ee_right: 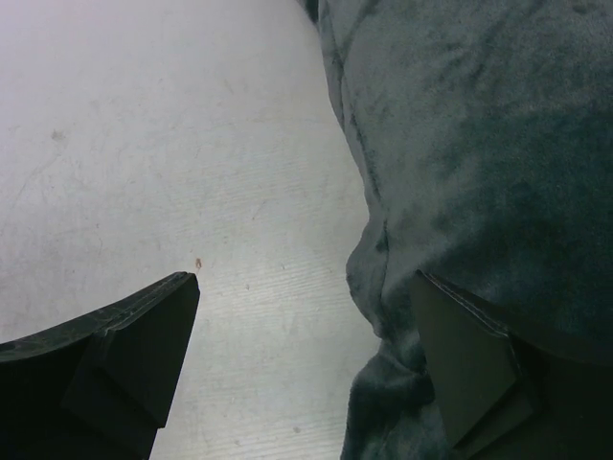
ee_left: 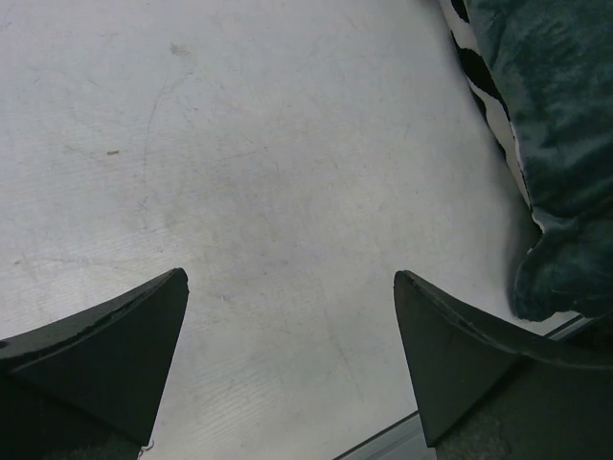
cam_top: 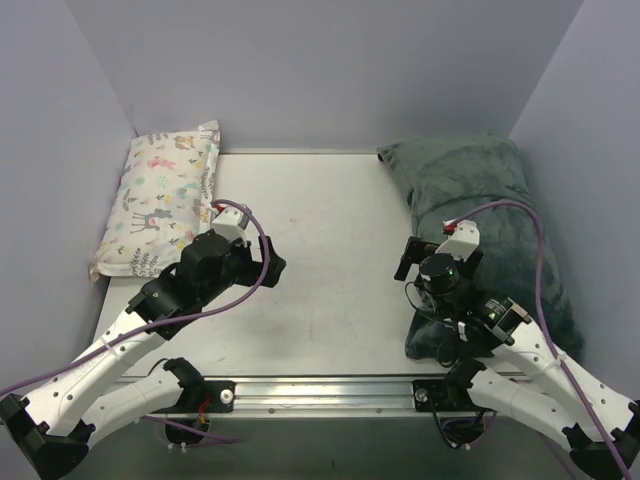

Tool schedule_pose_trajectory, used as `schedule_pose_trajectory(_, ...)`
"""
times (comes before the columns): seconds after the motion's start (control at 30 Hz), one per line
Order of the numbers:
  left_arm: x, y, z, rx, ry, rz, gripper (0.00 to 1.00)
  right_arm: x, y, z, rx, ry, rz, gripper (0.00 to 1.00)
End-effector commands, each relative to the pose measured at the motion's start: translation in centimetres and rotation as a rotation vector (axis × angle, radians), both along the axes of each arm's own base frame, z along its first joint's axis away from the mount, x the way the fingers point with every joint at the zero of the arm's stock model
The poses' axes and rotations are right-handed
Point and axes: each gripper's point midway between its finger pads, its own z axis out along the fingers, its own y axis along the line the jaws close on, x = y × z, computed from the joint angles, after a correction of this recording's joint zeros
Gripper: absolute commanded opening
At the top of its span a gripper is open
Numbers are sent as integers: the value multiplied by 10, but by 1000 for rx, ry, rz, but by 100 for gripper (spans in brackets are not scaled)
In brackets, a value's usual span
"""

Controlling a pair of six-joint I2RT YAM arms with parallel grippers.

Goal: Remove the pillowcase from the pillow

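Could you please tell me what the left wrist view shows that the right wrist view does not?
Only the left wrist view shows the black-and-white zebra-striped face of the pillowcase, peeking out along its edge, with the left gripper over bare table. Only the right wrist view shows the right gripper straddling the fabric's edge, one finger above the plush. Both show dark grey-green plush at the right, the pale table, and an open, empty gripper.
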Motion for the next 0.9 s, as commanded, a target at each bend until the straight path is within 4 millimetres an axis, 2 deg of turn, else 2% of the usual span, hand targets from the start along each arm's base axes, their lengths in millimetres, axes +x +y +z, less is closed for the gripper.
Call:
schedule_pose_trajectory(0.0,2,-8,29,-53,-62,-37,98,3,-6,19,-21,-25,-38,100)
schedule_pose_trajectory(0.1,0,-9,33,-54,-68,-53,97,9,1,18,-83,20,-6,100)
schedule_pose_trajectory(0.2,0,-10,37,-48,-73,-65,97,24,1,29,-160,51,-32,100)
schedule_pose_trajectory(0.3,2,-12,45,-46,-83,-75,97,57,-6,52,-219,74,-72,100)
schedule_pose_trajectory(0.33,2,-13,47,-44,-87,-78,98,73,-25,45,-249,134,-138,100)
schedule_pose_trajectory(0.37,4,-14,49,-43,-88,-78,97,88,-27,68,-204,114,-148,100)
schedule_pose_trajectory(0.4,5,-14,56,-51,-97,-77,98,98,-35,72,-196,130,-174,100)
schedule_pose_trajectory(0.43,6,-15,59,-54,-101,-76,97,111,-45,61,-212,187,-203,100)
schedule_pose_trajectory(0.47,9,-16,59,-51,-101,-73,97,127,-62,81,-182,159,-260,100)
schedule_pose_trajectory(0.5,10,-17,64,-55,-105,-75,97,136,-72,82,-186,170,-294,100)
schedule_pose_trajectory(0.53,11,-18,66,-56,-108,-75,97,149,-77,68,-209,223,-316,100)
schedule_pose_trajectory(0.57,13,-20,66,-53,-105,-77,98,158,-90,66,-212,241,-353,100)
schedule_pose_trajectory(0.6,15,-20,69,-56,-108,-75,98,170,-93,77,-210,225,-371,100)
schedule_pose_trajectory(0.63,16,-20,69,-57,-104,-75,97,179,-97,55,-252,301,-384,100)
schedule_pose_trajectory(0.67,18,-22,67,-52,-98,-76,97,185,-101,47,-268,327,-395,100)
schedule_pose_trajectory(0.7,19,-23,66,-52,-95,-74,97,193,-111,49,-287,327,-435,100)
schedule_pose_trajectory(0.73,19,-24,66,-51,-91,-75,98,198,-115,26,-314,394,-447,100)
schedule_pose_trajectory(0.8,22,-27,61,-47,-77,-80,97,207,-125,8,-299,437,-467,100)
schedule_pose_trajectory(0.83,22,-28,57,-42,-66,-82,97,212,-126,-14,-293,486,-467,100)
schedule_pose_trajectory(0.87,23,-29,54,-39,-57,-82,98,215,-125,-25,-275,512,-458,100)
